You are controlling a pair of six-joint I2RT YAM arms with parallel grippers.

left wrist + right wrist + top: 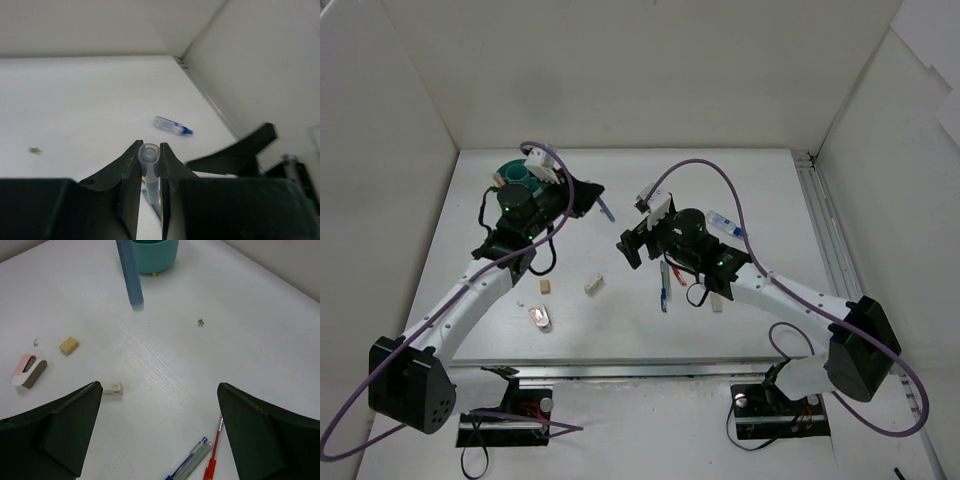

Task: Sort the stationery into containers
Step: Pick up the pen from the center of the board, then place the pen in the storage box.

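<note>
My left gripper (592, 194) (149, 146) is shut on a grey-blue pen (149, 156) (607, 209), held above the table to the right of the teal cup (512, 175) (152, 252). From the right wrist, that pen (130, 272) hangs in front of the cup. My right gripper (626, 245) (160, 386) stands open and holds nothing, high over the table's middle. A blue pen (187, 465), a grey pen (199, 460) and a red pen (214, 450) lie together under it. A beige eraser (69, 345) (546, 286) and a white eraser (112, 388) (593, 285) lie to its left.
A pink-and-white tape dispenser (28, 371) (542, 318) lies near the front left. A blue-white tube (725, 223) (172, 126) rests at the right, and another eraser (718, 303) sits by the right arm. White walls enclose the table; a rail (825, 230) runs along its right edge.
</note>
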